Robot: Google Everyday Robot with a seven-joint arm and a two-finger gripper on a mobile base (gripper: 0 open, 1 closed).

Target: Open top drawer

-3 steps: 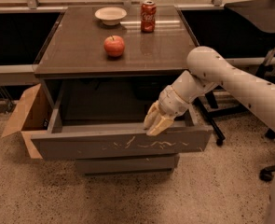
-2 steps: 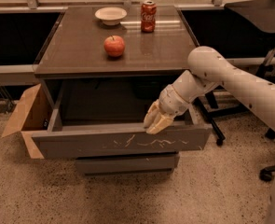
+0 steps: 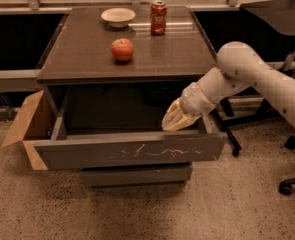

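Note:
The top drawer (image 3: 132, 152) is a wide grey front with pale scratches across its middle. It stands pulled well out from under the brown tabletop (image 3: 87, 59), and its dark inside shows. My gripper (image 3: 173, 122) is at the end of the white arm that comes in from the right. It is just above the drawer front's top edge, right of centre, rising and opening.
A red apple (image 3: 122, 49), a white bowl (image 3: 118, 17) and a red soda can (image 3: 158, 17) stand on the tabletop. A lower grey drawer front (image 3: 135, 176) sits beneath. An open cardboard box (image 3: 28, 129) is at the left. Office chair bases (image 3: 292, 184) stand at the right.

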